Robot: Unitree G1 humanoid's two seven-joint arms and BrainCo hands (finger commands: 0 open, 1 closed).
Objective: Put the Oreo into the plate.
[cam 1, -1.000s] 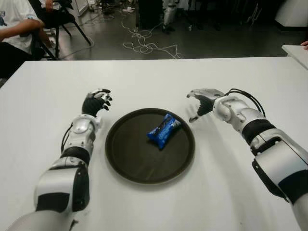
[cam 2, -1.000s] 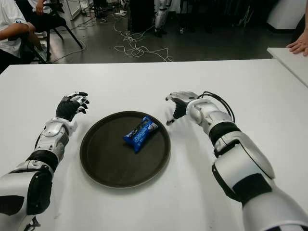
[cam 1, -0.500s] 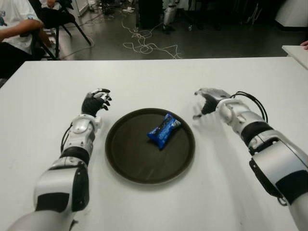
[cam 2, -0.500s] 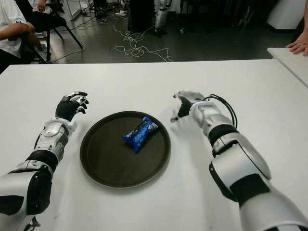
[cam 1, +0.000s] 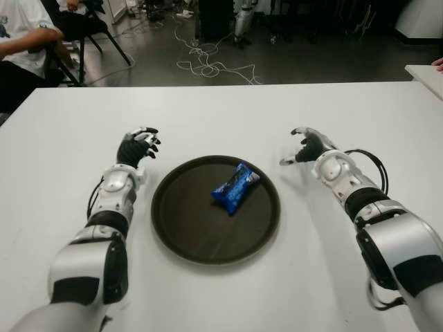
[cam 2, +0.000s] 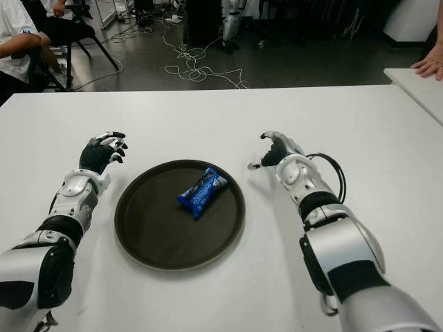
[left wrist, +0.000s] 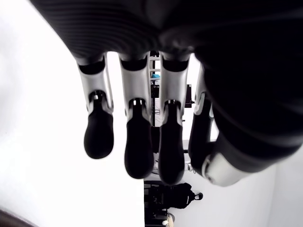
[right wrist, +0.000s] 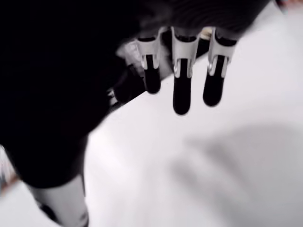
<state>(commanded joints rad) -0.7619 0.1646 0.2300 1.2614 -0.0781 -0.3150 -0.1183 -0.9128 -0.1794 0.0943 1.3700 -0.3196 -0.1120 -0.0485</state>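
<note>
Left eye view showed the blue Oreo packet (cam 1: 236, 188) already lying inside the dark round plate (cam 1: 181, 235), in the plate's far right part, with no finger touching it. Its long axis ran on a diagonal, the far end pointing away and toward the robot's right, the near end toward the plate's middle.

From the right hand (cam 1: 309, 146) the packet lay to the left and a little nearer the robot, with the plate's rim between them; the hand hovered just beyond that rim over the white table (cam 1: 346, 277). In the right wrist view its fingers (right wrist: 181, 90) hung loosely spread with only bare table beneath, so the hand was released and held nothing.

The left hand (cam 1: 137, 146) showed beside the plate on its left, farther from the packet than the right hand was. Its fingers (left wrist: 137, 142) in its own wrist view looked extended and empty, though the close angle made their curl hard to judge.

Judged from this layout, the placing looked done; the right hand was the nearer one should any nudge be wanted.
</note>
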